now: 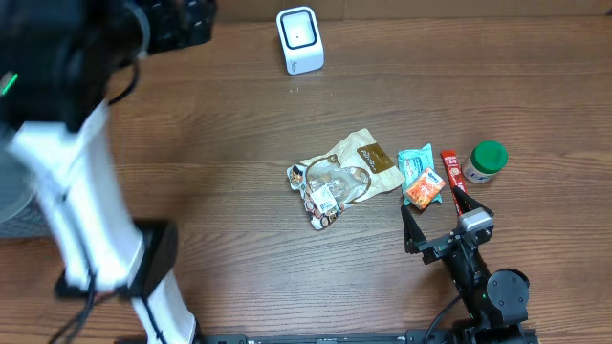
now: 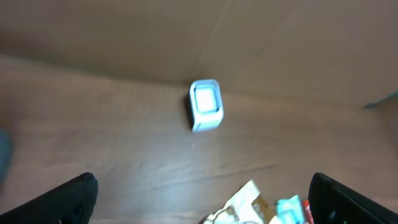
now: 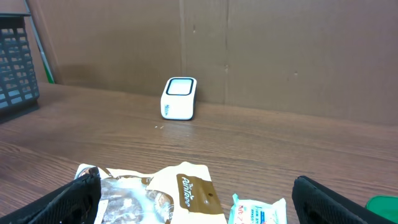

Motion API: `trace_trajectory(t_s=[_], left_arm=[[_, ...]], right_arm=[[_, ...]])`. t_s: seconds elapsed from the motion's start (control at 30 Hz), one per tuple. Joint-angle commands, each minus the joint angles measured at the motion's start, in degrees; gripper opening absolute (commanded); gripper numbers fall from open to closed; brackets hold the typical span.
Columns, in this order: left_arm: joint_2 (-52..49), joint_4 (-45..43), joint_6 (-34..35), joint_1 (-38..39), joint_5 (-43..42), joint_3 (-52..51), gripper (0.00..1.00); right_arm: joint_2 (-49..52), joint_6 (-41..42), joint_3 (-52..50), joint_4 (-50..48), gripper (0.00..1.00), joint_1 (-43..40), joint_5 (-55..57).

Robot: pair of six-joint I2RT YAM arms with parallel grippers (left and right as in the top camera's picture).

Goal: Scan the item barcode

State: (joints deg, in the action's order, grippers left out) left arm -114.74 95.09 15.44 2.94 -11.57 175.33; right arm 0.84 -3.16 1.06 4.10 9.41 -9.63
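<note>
Wood-grain brown tabletop [image 1: 239, 124] runs back to a plain cardboard wall [image 3: 280, 56], and a black mesh basket [image 3: 15, 62] stands at the far left edge of the right wrist view. Near the back of the table stands the white box-shaped scanner [image 1: 299, 40], alone and well apart from everything else.

The goods to be scanned lie in a loose cluster right of centre. A crumpled brown-and-clear snack bag [image 1: 344, 172] comes first, with a small teal packet [image 1: 414, 161] just beside it and an orange packet [image 1: 422, 189] touching the teal one's near end. Next are a slim red stick sachet [image 1: 450, 169] and a green-lidded jar [image 1: 486, 161], upright at the right end. None of them is held.

The right gripper [image 3: 196, 183] sits low just in front of the cluster, its fingers spread wide with nothing between them (the snack bag and teal packet show past the gap). The left gripper [image 2: 202, 186] is raised high over the left side and points toward the scanner, its fingers likewise wide apart and empty; its picture is blurred.
</note>
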Motion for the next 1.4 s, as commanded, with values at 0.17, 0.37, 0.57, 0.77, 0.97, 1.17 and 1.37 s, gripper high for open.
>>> trace_trajectory(t_s=[0.17,0.37,0.57,0.77,0.97,1.17,1.37], left_arm=[[17.1,0.3,-0.2,-0.4,0.1,-2.1,1.00],[31.6,0.3,-0.2,-0.4,0.1,-19.6,1.00],[44.1,0.4,-2.4,-0.4,8.2,-41.7,1.00],[52.2,0.7,-2.4,-0.4,8.5,-58.9,1.00],[58.7,-3.6,-1.1,-0.4,8.5,-76.7,1.00],[64.7,-19.1,-0.8,-0.3,6.6,-93.3,1.00],[70.5,-38.0,1.2,-0.3,5.7,-107.6,1.00]], right_arm=[[-0.7,0.2,-0.6,-0.3,1.00,-0.2,0.5],[-0.7,0.2,-0.6,-0.3,1.00,-0.2,0.5],[-0.7,0.2,-0.6,-0.3,1.00,-0.2,0.5],[-0.7,0.2,-0.6,-0.3,1.00,-0.2,0.5],[-0.7,0.2,-0.6,-0.3,1.00,-0.2,0.5],[-0.7,0.2,-0.6,-0.3,1.00,-0.2,0.5],[-0.7,0.2,-0.6,-0.3,1.00,-0.2,0.5]])
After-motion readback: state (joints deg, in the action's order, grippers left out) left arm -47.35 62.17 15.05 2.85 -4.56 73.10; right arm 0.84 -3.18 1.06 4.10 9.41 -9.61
